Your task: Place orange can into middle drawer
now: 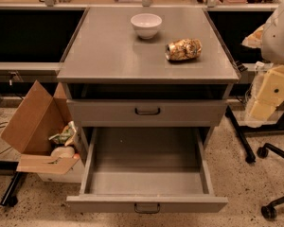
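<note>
The orange can (183, 49), dented and shiny gold-orange, lies on its side on the grey cabinet top (109, 51), right of centre. The middle drawer (146, 174) is pulled out wide below, and its flat grey bottom holds nothing. Its narrow front panel with a dark loop handle (147, 207) faces me. My gripper (266, 96) hangs at the right edge of the view under the white arm (280, 30). It is beside the cabinet's right side, apart from the can and higher than the cabinet top.
A round white bowl (146, 25) stands on the cabinet top behind and left of the can. The drawer above (147, 111) is nearly shut. An open cardboard box (35, 126) with rubbish sits on the floor at the left. Chair legs with castors (270, 174) are at the right.
</note>
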`<state>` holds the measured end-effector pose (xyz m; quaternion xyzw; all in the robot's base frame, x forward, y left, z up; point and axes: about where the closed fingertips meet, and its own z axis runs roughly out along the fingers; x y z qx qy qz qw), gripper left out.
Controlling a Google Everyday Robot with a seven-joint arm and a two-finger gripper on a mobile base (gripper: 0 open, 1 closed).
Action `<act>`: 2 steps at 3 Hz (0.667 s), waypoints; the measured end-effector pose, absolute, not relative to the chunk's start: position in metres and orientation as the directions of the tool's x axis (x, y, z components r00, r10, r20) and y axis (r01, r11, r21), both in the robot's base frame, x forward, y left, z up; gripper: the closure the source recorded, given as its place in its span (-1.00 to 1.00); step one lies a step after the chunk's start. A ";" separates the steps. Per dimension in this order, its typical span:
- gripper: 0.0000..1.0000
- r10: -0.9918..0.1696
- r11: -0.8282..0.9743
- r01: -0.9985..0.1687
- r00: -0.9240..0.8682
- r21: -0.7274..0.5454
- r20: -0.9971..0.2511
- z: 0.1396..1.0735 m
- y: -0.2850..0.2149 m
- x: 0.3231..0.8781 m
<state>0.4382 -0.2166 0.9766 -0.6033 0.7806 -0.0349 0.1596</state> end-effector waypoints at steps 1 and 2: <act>-1.00 -0.953 0.270 -0.931 -0.221 -0.247 -0.207 0.977 -0.217 0.438; -1.00 -0.956 0.246 -0.930 -0.186 -0.273 -0.228 0.980 -0.215 0.466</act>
